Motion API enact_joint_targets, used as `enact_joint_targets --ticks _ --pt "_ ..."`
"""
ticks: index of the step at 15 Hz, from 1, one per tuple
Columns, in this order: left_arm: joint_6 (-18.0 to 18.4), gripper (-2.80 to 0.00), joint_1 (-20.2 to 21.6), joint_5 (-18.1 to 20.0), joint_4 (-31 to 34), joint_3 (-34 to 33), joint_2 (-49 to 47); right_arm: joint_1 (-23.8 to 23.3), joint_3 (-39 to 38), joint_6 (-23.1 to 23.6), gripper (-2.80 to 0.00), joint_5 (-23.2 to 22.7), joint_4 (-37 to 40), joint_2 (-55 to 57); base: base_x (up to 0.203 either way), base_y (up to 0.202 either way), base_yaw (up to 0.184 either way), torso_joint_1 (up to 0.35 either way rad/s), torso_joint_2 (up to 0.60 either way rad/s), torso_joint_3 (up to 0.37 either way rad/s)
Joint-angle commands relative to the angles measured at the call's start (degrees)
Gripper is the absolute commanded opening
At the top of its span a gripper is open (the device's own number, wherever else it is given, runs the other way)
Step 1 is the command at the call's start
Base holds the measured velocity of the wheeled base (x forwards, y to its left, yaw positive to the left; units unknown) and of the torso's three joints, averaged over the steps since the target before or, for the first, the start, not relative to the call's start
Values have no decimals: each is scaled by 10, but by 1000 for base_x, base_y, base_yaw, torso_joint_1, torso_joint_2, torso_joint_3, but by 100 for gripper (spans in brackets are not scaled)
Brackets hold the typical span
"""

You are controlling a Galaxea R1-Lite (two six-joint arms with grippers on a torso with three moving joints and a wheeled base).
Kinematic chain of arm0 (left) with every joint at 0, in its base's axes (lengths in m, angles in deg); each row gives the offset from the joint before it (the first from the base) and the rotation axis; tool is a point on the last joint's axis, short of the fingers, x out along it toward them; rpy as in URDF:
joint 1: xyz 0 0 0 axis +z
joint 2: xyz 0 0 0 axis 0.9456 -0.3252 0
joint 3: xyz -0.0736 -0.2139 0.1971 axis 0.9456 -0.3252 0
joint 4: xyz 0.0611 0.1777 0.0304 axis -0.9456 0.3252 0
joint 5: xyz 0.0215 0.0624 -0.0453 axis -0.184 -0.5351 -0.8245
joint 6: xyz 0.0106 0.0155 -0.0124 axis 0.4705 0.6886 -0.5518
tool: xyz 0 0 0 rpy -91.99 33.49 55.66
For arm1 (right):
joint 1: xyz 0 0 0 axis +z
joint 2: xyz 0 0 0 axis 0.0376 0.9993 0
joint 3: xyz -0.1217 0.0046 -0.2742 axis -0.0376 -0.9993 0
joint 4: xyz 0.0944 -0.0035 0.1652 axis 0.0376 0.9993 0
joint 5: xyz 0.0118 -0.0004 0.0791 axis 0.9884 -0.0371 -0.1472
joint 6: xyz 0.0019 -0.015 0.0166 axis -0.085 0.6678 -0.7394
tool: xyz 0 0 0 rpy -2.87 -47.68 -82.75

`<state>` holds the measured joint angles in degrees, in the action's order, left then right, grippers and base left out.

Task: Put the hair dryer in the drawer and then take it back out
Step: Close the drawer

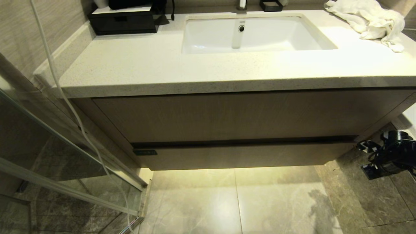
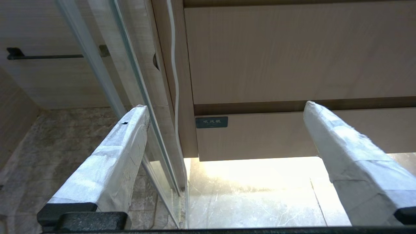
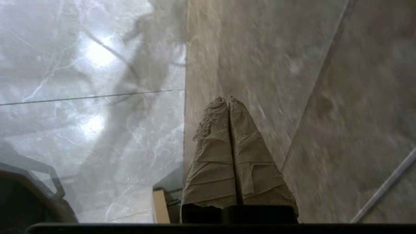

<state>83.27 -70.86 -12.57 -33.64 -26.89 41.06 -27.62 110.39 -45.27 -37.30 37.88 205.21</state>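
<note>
A: How are the tools?
B: Right tool is clenched tight on nothing, pointing down at the floor. Left tool is spread wide, empty, facing the drawer.
A: The hair dryer?
B: Not visible; the drawer is closed under the counter.

We see a pale speckled countertop with the white sink sunk into it, a black box resting left of the sink, a crumpled white towel lying right of it, and a small black tray just behind it.
</note>
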Motion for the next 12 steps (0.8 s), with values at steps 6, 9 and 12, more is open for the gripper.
enact_joint_targets --ticks 6,9,12 --pt "0 0 0 0 -1 -23 0 -12 -115 30 -280 -114 5 -140 0 0 0 0 0 0" --pt "0 0 0 0 -1 -23 0 -14 -182 88 -280 -217 13 -264 0 0 0 0 0 0" --pt "0 0 0 0 -1 -23 0 -9 -250 185 -280 -317 32 -397 0 0 0 0 0 0"
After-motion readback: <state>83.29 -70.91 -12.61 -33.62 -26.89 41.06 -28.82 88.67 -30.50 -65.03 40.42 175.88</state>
